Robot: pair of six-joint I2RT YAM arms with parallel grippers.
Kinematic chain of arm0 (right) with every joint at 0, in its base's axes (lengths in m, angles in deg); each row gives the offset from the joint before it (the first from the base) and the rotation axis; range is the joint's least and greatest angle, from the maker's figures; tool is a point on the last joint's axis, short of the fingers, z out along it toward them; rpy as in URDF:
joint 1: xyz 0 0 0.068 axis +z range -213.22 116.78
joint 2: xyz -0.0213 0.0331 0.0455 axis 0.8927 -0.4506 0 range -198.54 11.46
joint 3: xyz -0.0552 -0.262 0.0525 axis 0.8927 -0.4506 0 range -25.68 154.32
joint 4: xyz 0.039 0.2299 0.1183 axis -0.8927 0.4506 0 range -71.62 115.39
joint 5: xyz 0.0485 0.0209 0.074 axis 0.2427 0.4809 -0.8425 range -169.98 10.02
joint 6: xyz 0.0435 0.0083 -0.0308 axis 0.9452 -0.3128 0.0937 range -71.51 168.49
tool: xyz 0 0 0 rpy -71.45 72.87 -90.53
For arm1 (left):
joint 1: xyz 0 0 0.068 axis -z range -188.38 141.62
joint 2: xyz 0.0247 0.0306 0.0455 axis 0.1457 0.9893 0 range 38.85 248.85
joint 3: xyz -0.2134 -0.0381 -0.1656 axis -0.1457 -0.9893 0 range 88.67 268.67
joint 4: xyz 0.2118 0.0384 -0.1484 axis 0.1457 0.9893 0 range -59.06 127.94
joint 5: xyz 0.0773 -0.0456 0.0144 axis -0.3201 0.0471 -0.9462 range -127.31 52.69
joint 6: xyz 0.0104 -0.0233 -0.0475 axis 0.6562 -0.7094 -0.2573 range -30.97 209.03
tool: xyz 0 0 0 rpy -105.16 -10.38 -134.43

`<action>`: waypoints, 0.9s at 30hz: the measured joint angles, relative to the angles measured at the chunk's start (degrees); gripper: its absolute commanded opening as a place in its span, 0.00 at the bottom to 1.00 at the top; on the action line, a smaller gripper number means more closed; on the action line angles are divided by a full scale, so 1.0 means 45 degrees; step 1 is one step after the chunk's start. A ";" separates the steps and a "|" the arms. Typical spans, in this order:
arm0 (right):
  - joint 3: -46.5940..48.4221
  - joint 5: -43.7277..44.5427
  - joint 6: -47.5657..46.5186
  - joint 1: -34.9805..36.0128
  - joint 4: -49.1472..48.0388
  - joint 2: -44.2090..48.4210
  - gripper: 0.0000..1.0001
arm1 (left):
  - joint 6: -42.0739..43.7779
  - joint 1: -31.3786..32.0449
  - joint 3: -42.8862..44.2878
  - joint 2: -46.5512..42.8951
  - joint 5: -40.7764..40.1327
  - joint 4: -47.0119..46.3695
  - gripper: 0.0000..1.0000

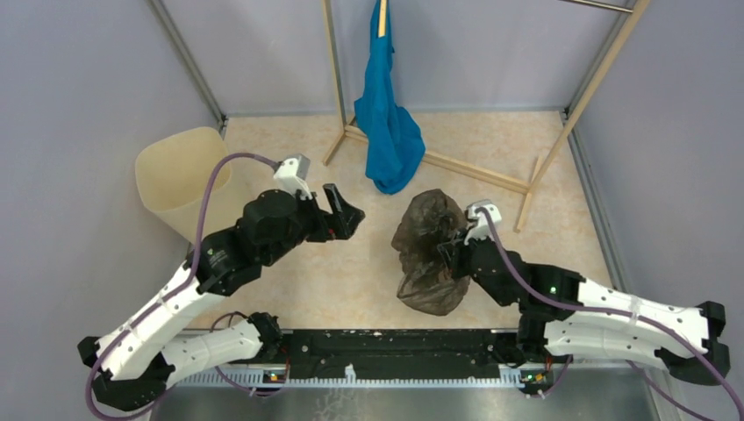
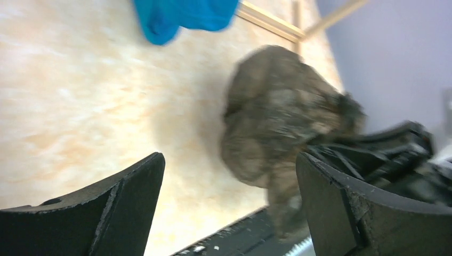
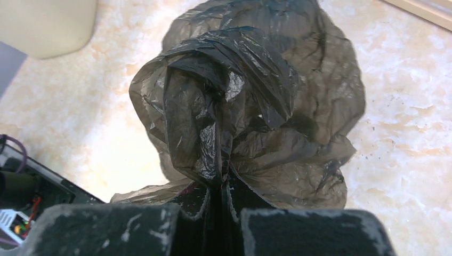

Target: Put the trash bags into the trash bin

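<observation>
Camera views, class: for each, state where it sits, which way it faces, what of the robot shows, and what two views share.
Top external: above and behind, looking down; shows left arm, right arm, cream-beige plastic bin.
Left wrist: on the left arm, facing the dark grey-brown plastic-film bag; open left tool frames it.
Right wrist: on the right arm, looking along the right tool, shut on the bag.
Shared: all views show the bag.

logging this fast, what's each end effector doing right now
left end effector: open, holding nothing
right end effector: closed on the bag
</observation>
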State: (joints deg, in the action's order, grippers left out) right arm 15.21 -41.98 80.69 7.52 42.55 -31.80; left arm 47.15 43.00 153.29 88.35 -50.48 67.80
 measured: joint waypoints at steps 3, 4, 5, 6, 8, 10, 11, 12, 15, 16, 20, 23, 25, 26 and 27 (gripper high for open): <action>-0.0068 -0.0044 0.0146 0.0000 0.0510 0.1078 0.00 | 0.0763 -0.0486 0.0831 -0.0044 -0.1141 0.1302 0.98; -0.0068 -0.0068 0.0204 0.0000 0.0636 0.1355 0.00 | 0.1103 -0.0787 0.1166 0.0083 -0.1423 0.1719 0.98; -0.0073 -0.0083 0.0238 0.0000 0.0772 0.1622 0.00 | 0.1486 -0.1195 0.1598 0.0291 -0.1724 0.2137 0.98; -0.0073 -0.0097 0.0296 0.0000 0.0903 0.1851 0.00 | 0.1855 -0.1637 0.2064 0.0563 -0.1904 0.2487 0.98; -0.0073 -0.0126 0.0369 0.0000 0.1122 0.2244 0.00 | 0.2710 -0.2948 0.3060 0.1273 -0.2234 0.2807 0.98; -0.0073 -0.0165 0.0452 0.0000 0.1326 0.2375 0.00 | 0.3536 -0.4546 0.3881 0.2147 -0.2356 0.2875 0.99; -0.0068 -0.0199 0.0481 0.0000 0.1394 0.2375 0.00 | 0.3959 -0.5416 0.4289 0.2686 -0.2487 0.2861 0.98; -0.0073 -0.0262 0.0539 0.0000 0.1481 0.2365 0.00 | 0.4226 -0.5999 0.4571 0.3070 -0.2628 0.2841 0.98; -0.0073 -0.0432 0.0670 0.0000 0.1681 0.2365 0.00 | 0.5032 -0.7723 0.5047 0.4503 -0.3104 0.2409 0.98; -0.0073 -0.0491 0.0719 0.0000 0.1719 0.2365 0.00 | 0.5319 -0.8461 0.5134 0.5061 -0.3215 0.2220 0.98; -0.0068 -0.0733 0.0797 0.0000 0.1851 0.2346 0.00 | 0.5717 -1.0501 0.5620 0.6674 -0.3279 0.1773 0.98; 0.0092 -0.0913 0.0782 0.0000 0.2016 0.2030 0.00 | 0.5994 -1.1506 0.5663 0.7451 -0.3279 0.1224 0.87; 0.0345 -0.0996 0.0772 0.0000 0.2147 0.1613 0.00 | 0.6173 -1.1851 0.5581 0.7703 -0.3283 0.0855 0.78; 0.0432 -0.1020 0.0763 0.0000 0.2186 0.1433 0.00 | 0.6271 -1.1919 0.5440 0.7728 -0.3288 0.0617 0.75; 0.0500 -0.1039 0.0767 0.0000 0.2205 0.1302 0.00 | 0.6343 -1.1929 0.5260 0.7728 -0.3283 0.0408 0.71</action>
State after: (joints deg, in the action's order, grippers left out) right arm 17.46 -46.66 84.15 7.52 52.47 -25.94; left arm 75.69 -10.68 176.96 123.12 -65.26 69.63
